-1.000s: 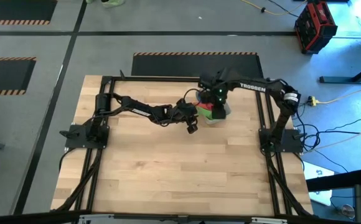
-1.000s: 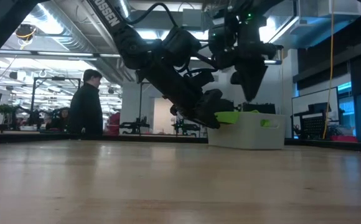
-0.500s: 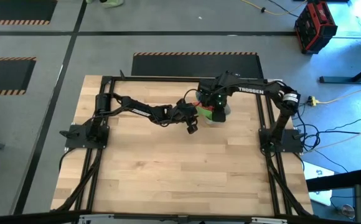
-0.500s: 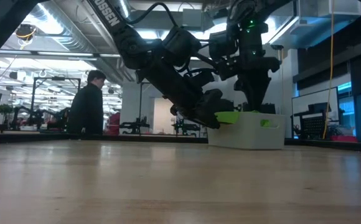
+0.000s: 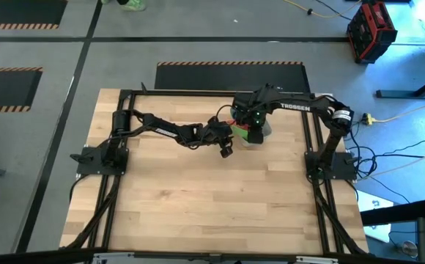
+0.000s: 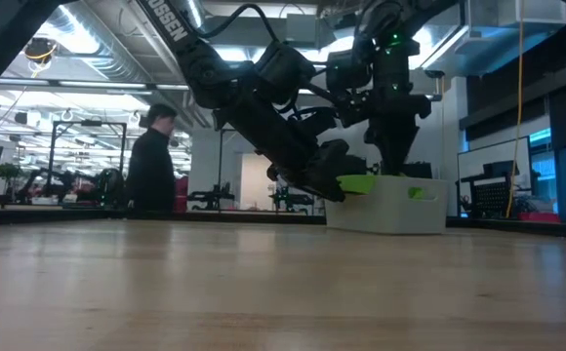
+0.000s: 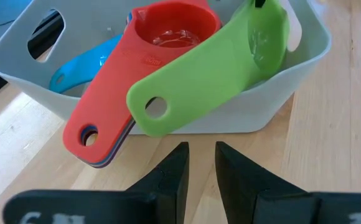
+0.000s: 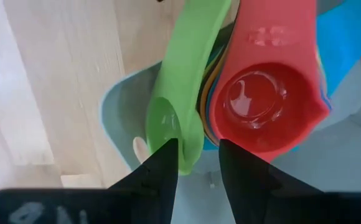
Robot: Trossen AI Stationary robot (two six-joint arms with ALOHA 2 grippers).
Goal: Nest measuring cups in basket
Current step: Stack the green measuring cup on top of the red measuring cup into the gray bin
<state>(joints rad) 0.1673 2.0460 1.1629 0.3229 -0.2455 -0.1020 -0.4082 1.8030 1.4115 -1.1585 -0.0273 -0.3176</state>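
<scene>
Fingers of the right gripper (image 8: 196, 162) stand slightly apart, straddling the green cup (image 8: 180, 118) rim inside the basket (image 7: 292, 81), red cup (image 8: 264, 106) alongside. Left gripper (image 7: 200, 163) waits just before the green cup's handle, fingers narrowly parted, holding nothing.

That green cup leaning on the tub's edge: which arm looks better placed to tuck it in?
Probably the right. Its gripper hangs straight over the basket, fingers open beside the green cup. The left gripper sits outside the basket wall, near the cup's handle.
</scene>
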